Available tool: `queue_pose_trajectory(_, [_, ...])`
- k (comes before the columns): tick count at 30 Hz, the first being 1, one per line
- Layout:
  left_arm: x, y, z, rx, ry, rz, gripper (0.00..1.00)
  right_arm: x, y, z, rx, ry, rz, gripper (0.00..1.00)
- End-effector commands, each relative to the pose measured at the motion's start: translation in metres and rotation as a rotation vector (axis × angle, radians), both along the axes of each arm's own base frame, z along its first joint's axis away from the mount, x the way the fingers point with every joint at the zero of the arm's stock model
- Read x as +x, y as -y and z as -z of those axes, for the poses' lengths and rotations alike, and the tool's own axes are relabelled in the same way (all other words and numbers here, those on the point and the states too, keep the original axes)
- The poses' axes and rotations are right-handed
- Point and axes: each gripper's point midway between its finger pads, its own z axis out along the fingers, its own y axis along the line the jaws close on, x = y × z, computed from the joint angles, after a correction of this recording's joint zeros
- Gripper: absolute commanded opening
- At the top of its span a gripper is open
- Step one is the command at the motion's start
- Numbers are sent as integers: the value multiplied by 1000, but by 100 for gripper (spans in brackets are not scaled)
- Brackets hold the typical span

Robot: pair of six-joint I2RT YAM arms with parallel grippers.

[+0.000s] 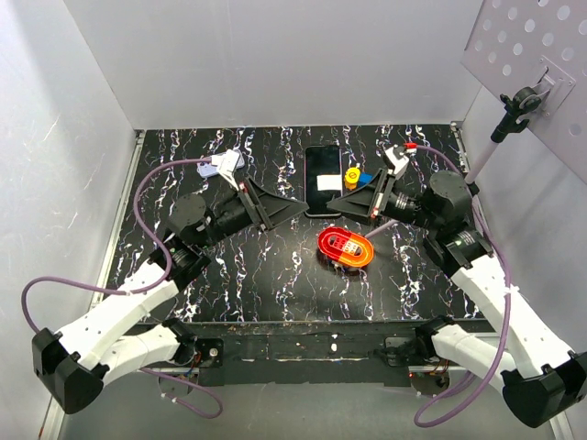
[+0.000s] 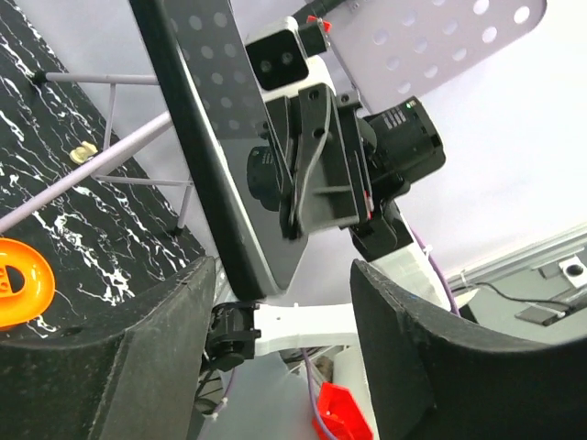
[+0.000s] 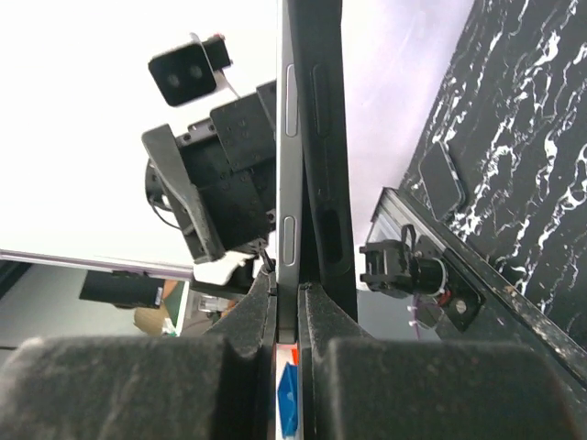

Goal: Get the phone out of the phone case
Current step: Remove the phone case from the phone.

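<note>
— Now, right hand (image 3: 289, 298)?
— Closed on the phone (image 1: 323, 176), pinching its near end. Black case (image 3: 326, 137) sits against the silver edge.
— Left hand (image 1: 295, 207)?
— Open, fingers (image 2: 138, 367) either side of the phone's corner, not gripping.
— Phone's place?
— Off the table (image 1: 238, 275), screen up, between both hands. Orange oval (image 1: 345, 246) lies nearer the arm bases.
</note>
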Motion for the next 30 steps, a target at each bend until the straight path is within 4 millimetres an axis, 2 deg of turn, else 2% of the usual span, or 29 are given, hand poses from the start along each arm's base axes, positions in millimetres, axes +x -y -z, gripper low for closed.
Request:
queue_pose_trajectory(1, [-10, -3, 8, 42, 74, 25, 56, -10, 11, -46, 132, 96, -16, 1])
queue_pose_trajectory(7, [-15, 4, 4, 19, 68, 82, 59, -10, 14, -51, 177, 85, -21, 1])
queue_pose_trajectory(13, [-10, 12, 9, 25, 39, 104, 44, -11, 16, -53, 195, 74, -14, 1])
queue_pose_trajectory(18, [-10, 14, 14, 26, 28, 110, 38, -11, 16, -53, 206, 59, -10, 1])
queue_pose_trajectory(21, [-12, 13, 14, 23, 36, 114, 39, -10, 17, -51, 216, 47, -5, 1])
queue_pose_trajectory(26, [-13, 10, 16, 43, 48, 104, 55, -9, 15, -50, 235, 33, -15, 1])
queue_pose_trajectory(30, [-12, 10, 19, 54, 49, 98, 56, -9, 14, -50, 247, 23, -28, 1])
